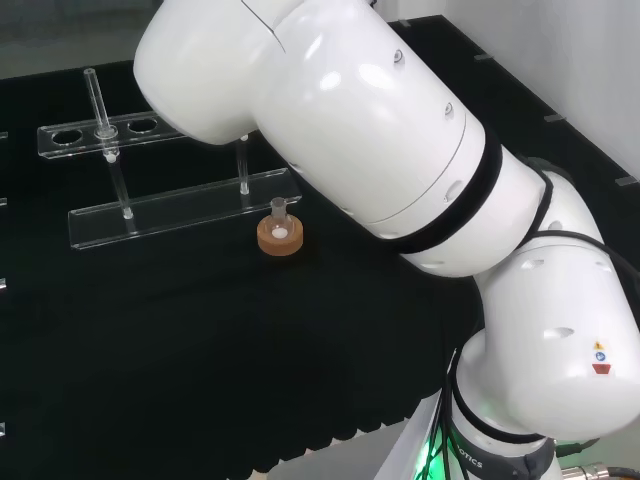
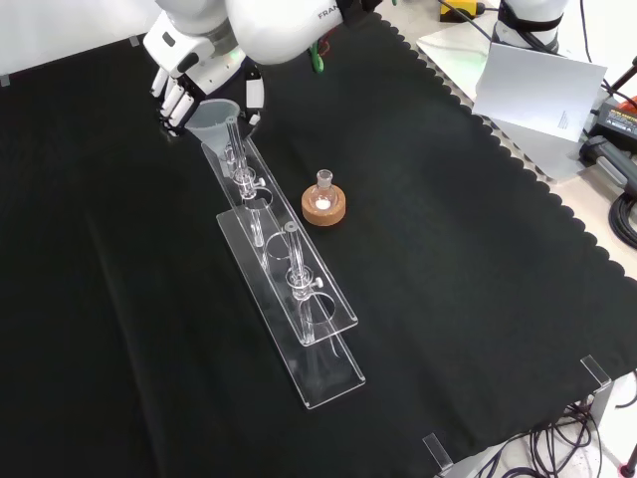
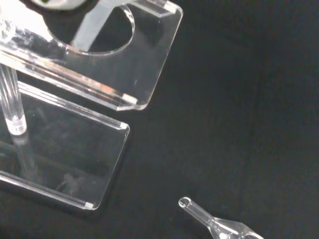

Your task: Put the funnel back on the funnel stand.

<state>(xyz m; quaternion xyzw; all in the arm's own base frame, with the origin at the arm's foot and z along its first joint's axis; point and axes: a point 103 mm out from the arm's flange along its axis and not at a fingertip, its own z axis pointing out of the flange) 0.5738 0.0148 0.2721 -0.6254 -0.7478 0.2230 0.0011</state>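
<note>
Cloth, black, covers the bench in the front view, and its near part is bare. On it lies a long clear acrylic funnel stand, running from near right toward far left in this view: a base plate on the cloth and, above it on thin posts, an upper plate with round holes. A clear glass rod stands upright in the stand's near part. Just to the right of the stand, and apart from it, sits a cork ring that carries a small round flask with a short neck, upright.

Farther off, at the far end of the stand, is the funnel. It is a translucent, whitish cone with the wide mouth up, and it is over the end hole of the upper plate. From the wrist view its pale stem goes down through that hole, above the rounded corner of the upper plate, with the base plate lower. A thin clear glass piece lies on the cloth near that corner.

The hand is at the funnel's far side, its white fingers with black tips pointing down beside the funnel's rim. I cannot tell whether they grasp the funnel or are off it.

In the head view the stand is at the left, and the big white arm link hides its right end.
</note>
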